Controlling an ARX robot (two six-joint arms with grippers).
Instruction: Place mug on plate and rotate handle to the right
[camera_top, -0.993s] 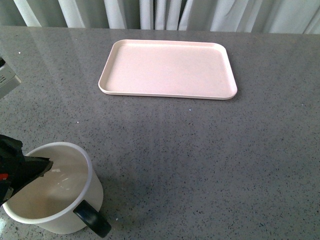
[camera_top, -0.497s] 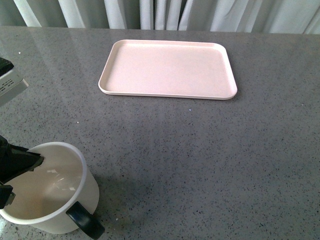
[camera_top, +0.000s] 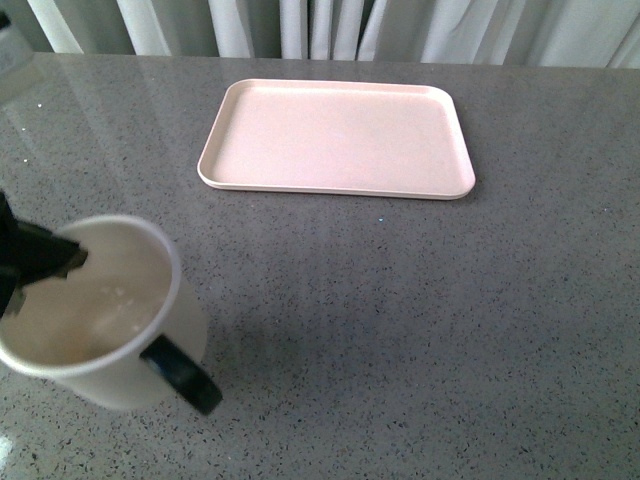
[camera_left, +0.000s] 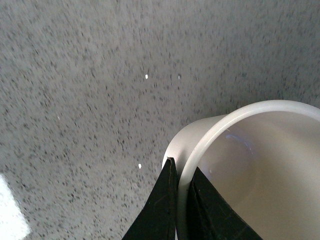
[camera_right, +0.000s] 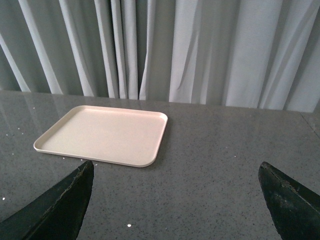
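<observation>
- Progress is early: the mug (camera_top: 125, 300) is in the grasp but nowhere near the plate (camera_top: 335, 135), so carrying, setting down and turning all remain.
- The left gripper (camera_top: 45, 258) pinches the mug's rim, one finger inside the cup and one outside; the left wrist view shows the two black fingers (camera_left: 165, 205) pressed against either face of the wall.
- The mug sits near the counter's (camera_top: 430, 320) near edge, toward its left corner. It leans a little, and the soft shadow beside it suggests it is off the surface, though the base is not clear enough to be sure.
- The handle (camera_top: 182, 375) points toward the near edge and somewhat right. My guess is that it will need a modest turn once the mug is down.
- The plate lies bare near the far edge, about midway along it and well apart from the mug.
- The right gripper (camera_right: 175, 167) is spread wide and holds nothing. Its wrist view looks across the counter to the plate and the curtain (camera_right: 200, 50) behind.
- Count: one mug with one handle, one plate, two grippers. No print shows on the mug's visible side.
</observation>
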